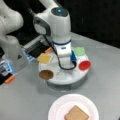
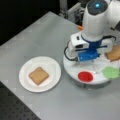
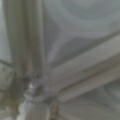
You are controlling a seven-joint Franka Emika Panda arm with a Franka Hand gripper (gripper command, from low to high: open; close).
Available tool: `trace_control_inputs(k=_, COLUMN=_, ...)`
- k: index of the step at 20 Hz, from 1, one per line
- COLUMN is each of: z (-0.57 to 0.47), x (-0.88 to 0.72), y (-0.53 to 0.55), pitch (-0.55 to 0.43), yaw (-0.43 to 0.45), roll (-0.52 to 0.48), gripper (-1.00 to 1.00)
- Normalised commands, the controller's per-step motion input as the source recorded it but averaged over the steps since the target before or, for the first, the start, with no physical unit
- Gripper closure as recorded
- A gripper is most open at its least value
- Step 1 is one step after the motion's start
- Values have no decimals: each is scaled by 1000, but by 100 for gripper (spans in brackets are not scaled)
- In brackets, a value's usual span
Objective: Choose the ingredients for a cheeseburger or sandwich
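A brown toast square (image 1: pixel 76 113) (image 2: pixel 38 75) lies alone on the white paper plate (image 1: pixel 60 105) (image 2: pixel 52 67). The other ingredients sit in the white sectioned tray (image 1: pixel 65 78) (image 2: pixel 72 71): a tan toast square (image 1: pixel 45 58) (image 2: pixel 115 53), a dark brown patty (image 1: pixel 46 74), a red disc (image 1: pixel 84 65) (image 2: pixel 85 76) and a green leaf (image 1: pixel 80 51) (image 2: pixel 111 72). My gripper (image 1: pixel 67 62) (image 2: pixel 86 61) reaches down into the middle of the tray, between the patty and the red disc. The hand's body hides its fingertips. The wrist view shows only the tray's dividers (image 3: pixel 85 67) from very close.
The arm's base (image 1: pixel 11 50) stands at a front view's left, with an orange and blue fixture (image 1: pixel 8 75) beside it. The grey table's edge (image 2: pixel 15 100) runs along a front view's bottom left.
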Motion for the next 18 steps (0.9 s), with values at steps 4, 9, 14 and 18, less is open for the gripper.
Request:
trace_control_inputs(k=4, z=-52, x=-8, y=-50, pitch=-50, yaw=386, roll=-40, gripper=-100)
trace_control_inputs(k=9, z=-60, x=38, y=-70, pitch=-24, yaw=394, roll=24, gripper=-100)
trace_control_inputs(k=14, z=-48, x=37, y=-108, pitch=-12, yaw=328, roll=54, gripper=-100)
trace_control_inputs(k=18, z=-31, x=27, y=-150, pitch=15, yaw=310, roll=71, gripper=-100)
